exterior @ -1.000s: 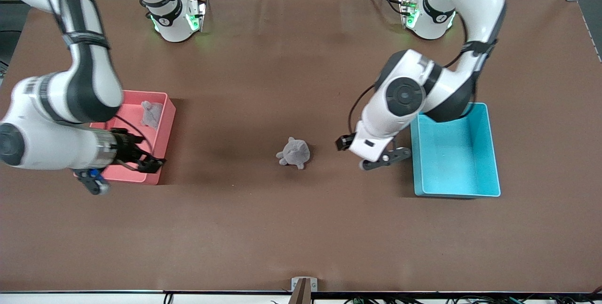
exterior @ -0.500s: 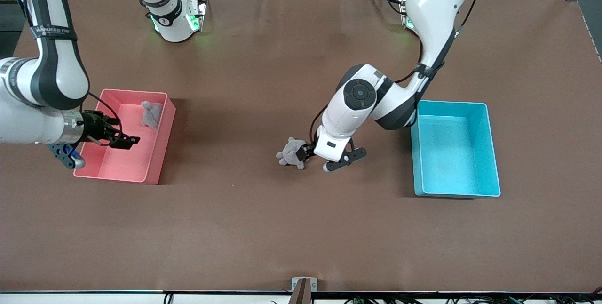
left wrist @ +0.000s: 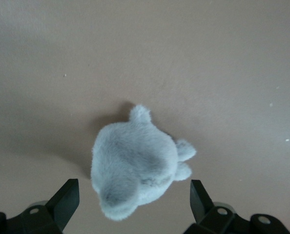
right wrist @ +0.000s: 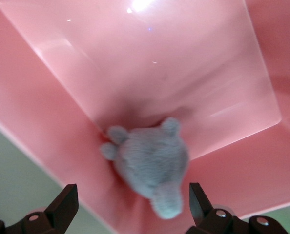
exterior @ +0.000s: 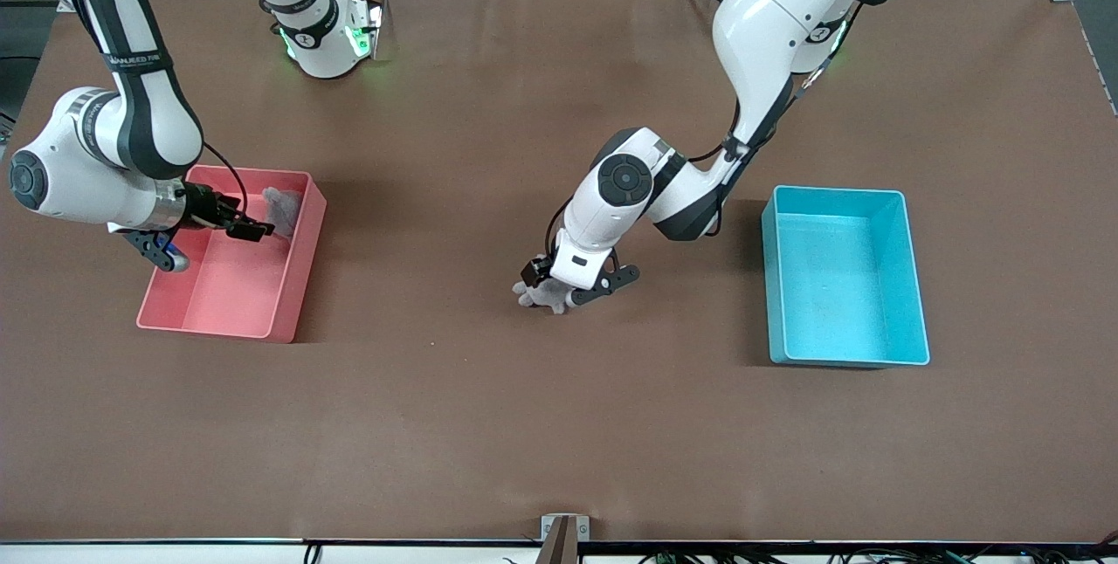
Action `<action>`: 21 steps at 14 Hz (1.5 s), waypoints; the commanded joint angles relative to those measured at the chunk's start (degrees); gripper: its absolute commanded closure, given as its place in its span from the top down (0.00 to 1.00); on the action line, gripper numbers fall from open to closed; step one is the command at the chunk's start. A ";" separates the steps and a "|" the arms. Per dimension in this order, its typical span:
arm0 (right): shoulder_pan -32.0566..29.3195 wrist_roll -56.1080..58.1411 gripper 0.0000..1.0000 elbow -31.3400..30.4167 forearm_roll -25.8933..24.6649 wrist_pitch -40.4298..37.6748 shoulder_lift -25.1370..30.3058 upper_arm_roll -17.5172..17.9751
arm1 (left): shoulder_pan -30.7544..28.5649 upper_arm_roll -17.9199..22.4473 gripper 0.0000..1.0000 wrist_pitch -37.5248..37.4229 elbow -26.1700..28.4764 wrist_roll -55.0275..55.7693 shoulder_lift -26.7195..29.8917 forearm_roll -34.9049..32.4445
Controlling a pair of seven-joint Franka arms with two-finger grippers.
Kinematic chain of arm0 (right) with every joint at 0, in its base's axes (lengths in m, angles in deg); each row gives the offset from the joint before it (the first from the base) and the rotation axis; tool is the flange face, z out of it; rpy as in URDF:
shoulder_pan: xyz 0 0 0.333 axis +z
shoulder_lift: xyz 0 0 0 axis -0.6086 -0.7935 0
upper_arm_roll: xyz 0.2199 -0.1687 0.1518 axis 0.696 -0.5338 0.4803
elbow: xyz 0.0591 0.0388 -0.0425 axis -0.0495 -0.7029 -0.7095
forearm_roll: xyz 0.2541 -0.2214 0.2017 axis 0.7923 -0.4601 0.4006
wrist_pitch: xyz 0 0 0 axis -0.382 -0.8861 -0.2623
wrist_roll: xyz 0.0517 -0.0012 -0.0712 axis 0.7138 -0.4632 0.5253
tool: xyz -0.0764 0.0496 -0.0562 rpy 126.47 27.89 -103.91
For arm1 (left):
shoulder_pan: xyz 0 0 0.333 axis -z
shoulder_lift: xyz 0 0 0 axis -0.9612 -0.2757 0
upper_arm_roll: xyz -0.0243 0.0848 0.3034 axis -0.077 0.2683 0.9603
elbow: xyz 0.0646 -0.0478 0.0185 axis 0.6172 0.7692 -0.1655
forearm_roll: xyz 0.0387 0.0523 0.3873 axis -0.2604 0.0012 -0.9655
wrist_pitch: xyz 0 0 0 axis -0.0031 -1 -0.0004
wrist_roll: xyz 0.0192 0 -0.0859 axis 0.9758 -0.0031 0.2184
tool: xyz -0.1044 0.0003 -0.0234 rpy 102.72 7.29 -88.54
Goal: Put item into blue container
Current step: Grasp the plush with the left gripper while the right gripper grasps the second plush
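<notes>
A grey plush toy [exterior: 534, 294] [left wrist: 135, 163] lies on the brown table near its middle. My left gripper [exterior: 569, 283] [left wrist: 134, 197] hangs open right over it, one finger on each side, not touching it. The blue container [exterior: 914, 285] stands empty toward the left arm's end of the table, well apart from the toy. My right gripper [exterior: 253, 230] [right wrist: 133, 197] is open over the pink bin [exterior: 297, 285] [right wrist: 194, 73]. A second grey plush toy [exterior: 281, 206] [right wrist: 150, 161] leans in that bin's corner, just ahead of the right gripper's fingers.
Both arm bases [exterior: 327, 36] stand at the table's edge farthest from the front camera. Bare brown tabletop [exterior: 559, 424] lies between the two bins and nearer the front camera.
My left arm swung from beside the blue container to above the plush toy at mid-table. My right gripper moved across the pink bin toward the plush toy in its corner.
</notes>
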 commanded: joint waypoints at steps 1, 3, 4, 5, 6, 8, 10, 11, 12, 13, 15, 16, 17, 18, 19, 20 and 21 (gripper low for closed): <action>-3.58 5.77 1.00 -2.69 1.45 0.66 -0.19 1.33 | 0.55 0.35 1.00 0.38 -0.56 0.53 -1.07 0.38; -3.32 6.84 1.00 -3.83 3.97 1.01 -1.16 1.33 | 0.64 0.53 1.00 0.46 -0.73 0.53 -1.68 0.03; -3.15 8.93 1.00 -3.92 5.65 1.10 -2.12 1.33 | 0.64 0.53 1.00 0.55 -0.91 0.53 -1.86 0.03; -3.32 11.13 1.00 -3.83 6.54 1.10 -3.35 1.33 | 0.64 0.53 1.00 0.55 -0.91 0.53 -2.21 0.03; -3.32 12.10 1.00 -3.83 6.81 1.28 -4.32 1.33 | 0.64 0.53 1.00 0.64 -1.00 0.61 -2.39 0.03; -3.24 12.20 1.00 -3.83 6.90 2.07 -5.56 1.33 | 0.64 0.62 1.00 1.69 -1.00 0.53 -3.18 0.03; -3.06 12.20 1.00 -3.66 6.98 2.16 -6.61 1.41 | 0.73 0.62 1.00 4.23 -1.09 0.62 -3.80 0.12; -3.06 12.20 1.00 -3.65 6.98 2.33 -6.70 1.41 | 0.73 0.62 0.99 5.46 -1.00 0.62 -3.97 0.12; -3.06 12.20 1.00 -3.57 6.98 2.33 -6.70 1.41 | 0.73 0.62 0.93 6.52 -1.00 0.62 -4.41 0.12; -3.06 12.20 1.00 -3.57 7.07 2.33 -6.79 1.41 | 0.73 0.62 0.87 7.83 -1.00 0.62 -4.50 0.21; -2.80 12.20 1.00 -3.39 7.16 2.33 -7.67 1.50 | 0.73 0.62 0.67 9.59 -1.00 0.62 -4.85 0.30; -2.53 12.20 1.00 -3.30 7.16 2.33 -7.76 1.50 | 0.64 0.62 0.55 9.95 -0.91 0.53 -4.85 0.30; -2.53 12.20 1.00 -3.30 7.16 2.33 -7.76 1.50 | 0.64 0.62 0.45 10.04 -0.91 0.53 -4.77 0.30; -2.53 12.20 0.99 -3.13 7.16 2.42 -8.11 1.50 | 0.64 0.62 0.36 10.04 -0.91 0.53 -4.68 0.30; -2.53 12.20 0.95 -3.13 7.16 2.33 -8.37 1.50 | 0.55 0.62 0.29 10.04 -0.91 0.53 -4.42 0.38; -2.53 12.20 0.88 -3.04 7.16 2.33 -8.55 1.50 | 0.38 0.62 0.25 10.04 -0.82 0.61 -4.07 0.38; -2.53 12.20 0.82 -3.04 7.25 2.33 -8.55 1.50 | 0.03 0.62 0.22 9.87 -0.74 0.62 -3.71 0.38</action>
